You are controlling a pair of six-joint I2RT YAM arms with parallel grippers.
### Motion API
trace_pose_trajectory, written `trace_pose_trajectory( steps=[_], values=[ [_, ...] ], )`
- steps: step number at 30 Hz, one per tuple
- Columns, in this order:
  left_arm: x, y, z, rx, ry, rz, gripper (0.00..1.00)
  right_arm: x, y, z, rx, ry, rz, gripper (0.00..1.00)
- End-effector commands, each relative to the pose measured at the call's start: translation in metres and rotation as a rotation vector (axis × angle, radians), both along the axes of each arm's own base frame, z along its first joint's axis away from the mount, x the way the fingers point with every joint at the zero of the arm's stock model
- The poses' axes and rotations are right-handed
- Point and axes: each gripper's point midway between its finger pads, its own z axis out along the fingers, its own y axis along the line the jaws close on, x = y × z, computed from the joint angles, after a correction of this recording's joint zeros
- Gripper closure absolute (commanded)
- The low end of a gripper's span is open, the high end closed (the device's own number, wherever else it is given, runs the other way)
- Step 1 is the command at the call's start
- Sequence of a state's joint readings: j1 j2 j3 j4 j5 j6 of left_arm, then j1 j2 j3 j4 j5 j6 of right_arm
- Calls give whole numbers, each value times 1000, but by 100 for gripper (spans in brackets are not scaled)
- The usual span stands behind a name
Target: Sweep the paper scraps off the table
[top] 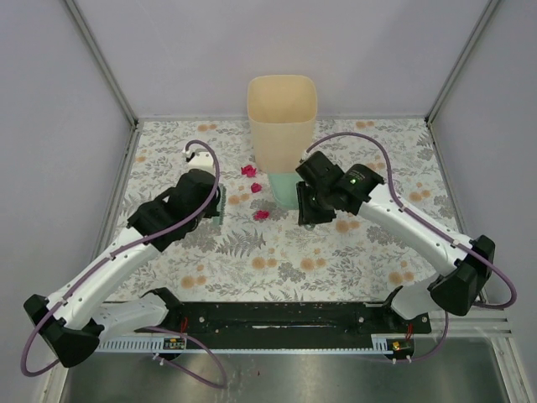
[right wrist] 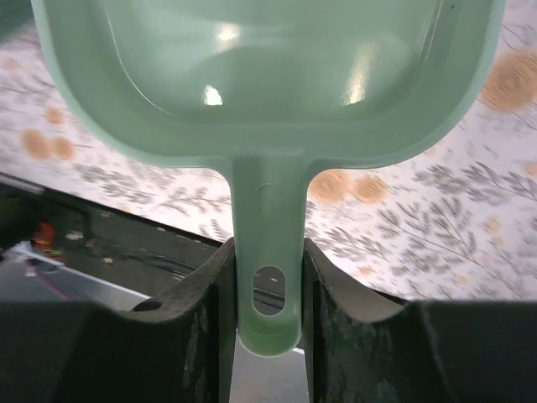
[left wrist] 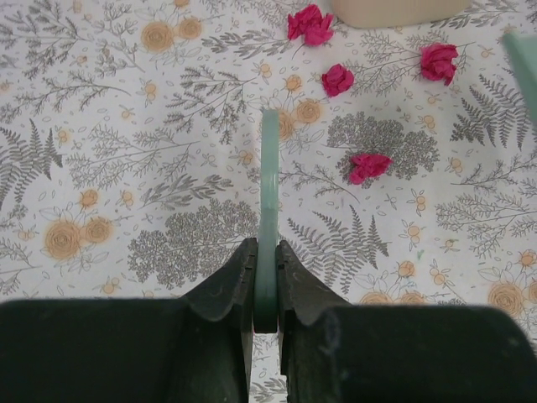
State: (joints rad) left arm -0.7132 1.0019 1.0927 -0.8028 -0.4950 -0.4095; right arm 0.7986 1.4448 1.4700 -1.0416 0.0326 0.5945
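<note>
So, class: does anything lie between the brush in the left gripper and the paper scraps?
Nothing visible does. Only the bare table lies between the brush held by the left gripper and the nearest of the paper scraps; the beige bin stands beyond them.

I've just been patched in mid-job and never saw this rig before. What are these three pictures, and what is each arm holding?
Two robot arms are bolted at the near edge of the table. The wide picture looks down from above; the other two come from a camera on each wrist. The left tool is shut on a thin green handle, seemingly a brush's. The right tool is shut on a green dustpan. Red paper scraps lie on the flowered cloth, near a beige bin.
</note>
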Motion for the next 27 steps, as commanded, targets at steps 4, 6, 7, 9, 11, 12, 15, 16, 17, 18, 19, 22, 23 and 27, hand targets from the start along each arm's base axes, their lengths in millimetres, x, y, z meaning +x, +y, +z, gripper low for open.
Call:
trace_pose_trajectory(
  steps=[4,6,7,9,11,12,15,16,17,18,19,22,23,27],
  values=[
    [36,-25,34,-27,-99,-135,100,-36,-29,-55,-351,72,82,100],
    [44,-31,33,-23,-84,-178,100,-47,-24,-68,-378,104,131,100],
    [50,-32,32,-16,-73,-183,100,-51,-21,-75,-383,116,148,100],
    [57,-36,34,-20,-59,-206,100,-60,-18,-89,-380,146,180,100],
    [64,-40,33,-13,-48,-228,100,-66,-16,-99,-370,169,201,100],
    [67,-44,33,-13,-42,-240,100,-67,-15,-102,-370,173,206,100],
    [73,-52,31,-11,-28,-269,100,-70,-13,-111,-380,183,226,100],
    [75,-55,31,-11,-25,-279,100,-71,-12,-113,-384,189,234,100],
    [78,-59,28,-11,-15,-301,100,-71,-9,-115,-381,188,242,100],
    [79,-63,25,-8,-4,-317,100,-72,-7,-116,-378,187,254,100],
    [83,-67,21,0,10,-327,100,-72,-4,-118,-371,188,262,100],
    [94,-75,8,24,56,-348,100,-72,2,-125,-362,194,284,100],
    [97,-77,4,32,66,-349,100,-71,3,-127,-361,189,291,100],
    [107,-83,-15,59,111,-357,100,-65,8,-134,-364,171,311,100]
  ],
)
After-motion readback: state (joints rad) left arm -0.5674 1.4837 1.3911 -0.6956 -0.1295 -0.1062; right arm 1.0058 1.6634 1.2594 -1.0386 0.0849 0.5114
